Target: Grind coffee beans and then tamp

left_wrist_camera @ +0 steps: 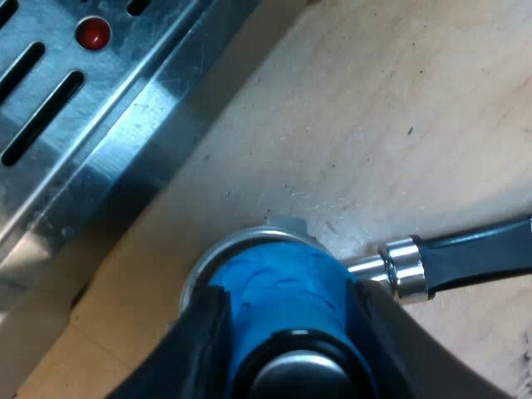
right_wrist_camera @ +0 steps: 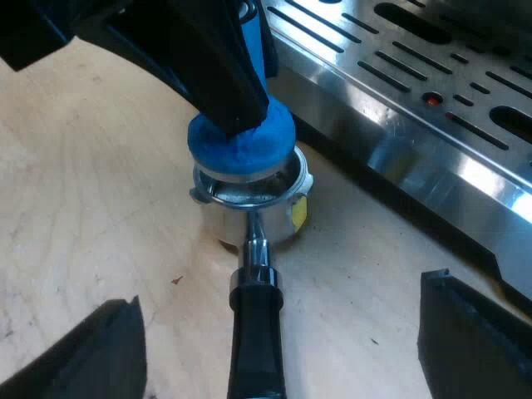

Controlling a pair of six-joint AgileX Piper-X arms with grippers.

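Observation:
The blue tamper (left_wrist_camera: 283, 295) is held with its base just above the mouth of the metal holder's basket (left_wrist_camera: 278, 229). My left gripper (left_wrist_camera: 287, 337) is shut on the tamper, one black finger on each side. The holder's dark handle (left_wrist_camera: 478, 253) lies flat on the wooden table. In the right wrist view, the left gripper (right_wrist_camera: 224, 75) holds the tamper (right_wrist_camera: 241, 145) over the holder (right_wrist_camera: 258, 199). My right gripper (right_wrist_camera: 283, 345) is open, its fingers wide apart on either side of the handle (right_wrist_camera: 256, 332) without touching it.
The espresso machine's slotted steel drip tray (left_wrist_camera: 100, 125) (right_wrist_camera: 432, 50) with a red dot (left_wrist_camera: 92, 33) runs close beside the holder. The holder rests on a pale wooden table (right_wrist_camera: 83, 208). A small yellow label (right_wrist_camera: 298, 212) sticks to the basket's side.

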